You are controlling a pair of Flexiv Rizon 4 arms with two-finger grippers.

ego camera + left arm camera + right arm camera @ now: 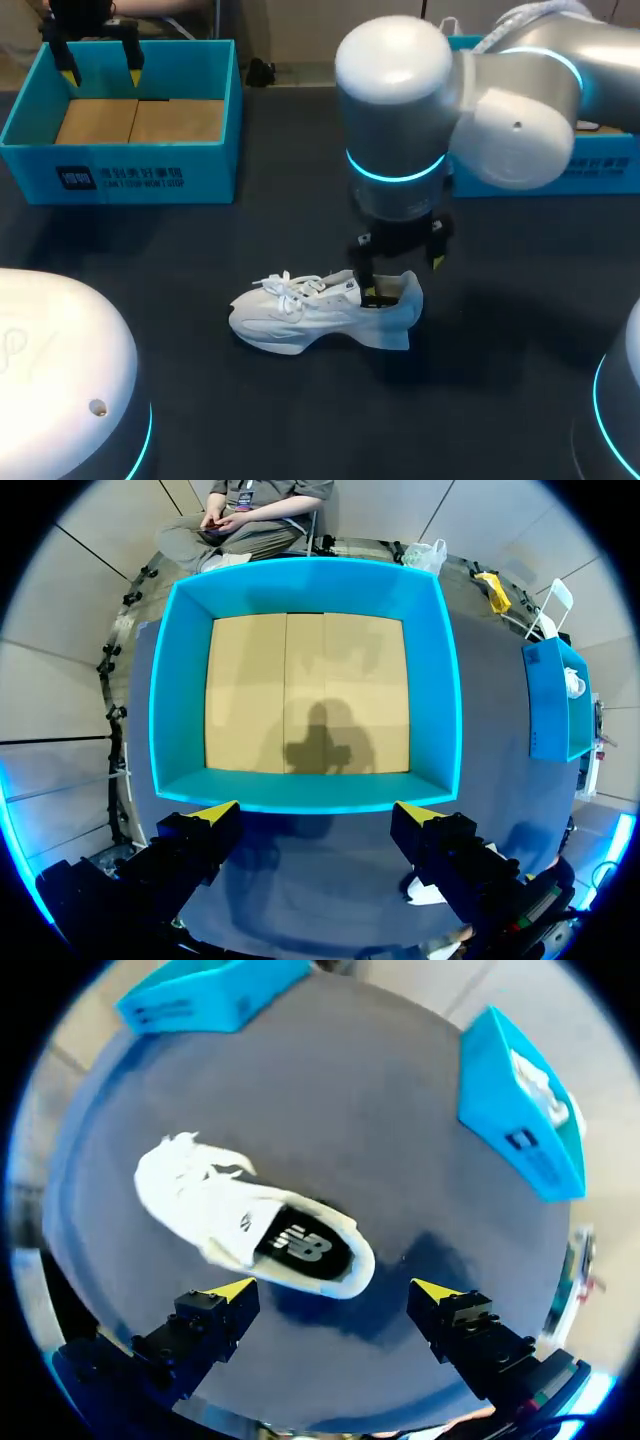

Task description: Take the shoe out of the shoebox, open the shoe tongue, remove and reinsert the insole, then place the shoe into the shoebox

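A white laced shoe (318, 312) lies on its sole in the middle of the dark table, toe to the left. Its dark insole (300, 1246) shows inside the opening. My right gripper (402, 278) hangs open just over the heel, and in the right wrist view the shoe (240, 1222) lies ahead of the spread fingers with nothing held between them (335, 1288). The blue shoebox (30, 105) with a bare cardboard floor stands at the back left. My left gripper (101, 75) hovers open above it, and the box (178, 695) fills the left wrist view ahead of that gripper (318, 812).
A second blue box (605, 170) stands at the back right behind my right arm, with something white inside it (535, 1085). Dark table surface (180, 250) lies between the shoe and the left shoebox.
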